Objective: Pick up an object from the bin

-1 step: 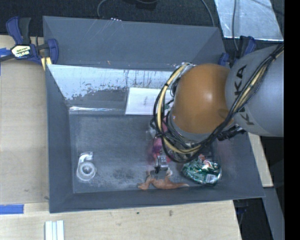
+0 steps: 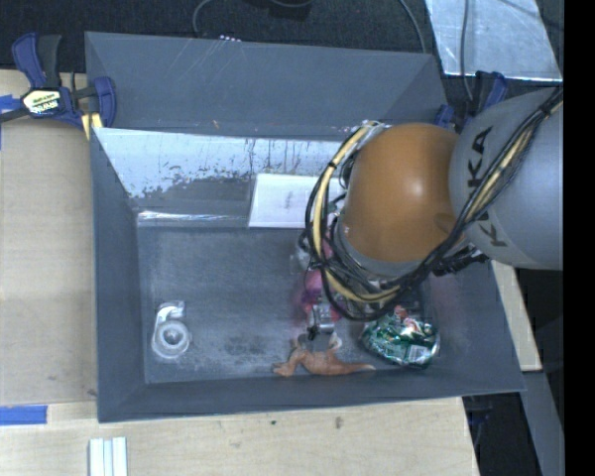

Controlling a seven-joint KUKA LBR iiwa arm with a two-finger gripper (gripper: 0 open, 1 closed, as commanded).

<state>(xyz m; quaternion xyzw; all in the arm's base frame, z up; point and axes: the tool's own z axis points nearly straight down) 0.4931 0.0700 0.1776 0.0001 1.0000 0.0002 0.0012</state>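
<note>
I have the arm [image 2: 521, 181] reaching in from the right, wrist bent steeply down. Orange cover [image 2: 397, 196] faces the camera, cables [image 2: 324, 206] looped round it. Tool [image 2: 319, 323] hangs low beneath, pointing downward.

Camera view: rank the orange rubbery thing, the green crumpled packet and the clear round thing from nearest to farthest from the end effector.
1. Orange rubbery thing, by the bin's lower wall, just below the end effector.
2. Green crumpled packet, lower right, a little off to its side.
3. Clear round thing, lower left, far across the bin floor.
</note>
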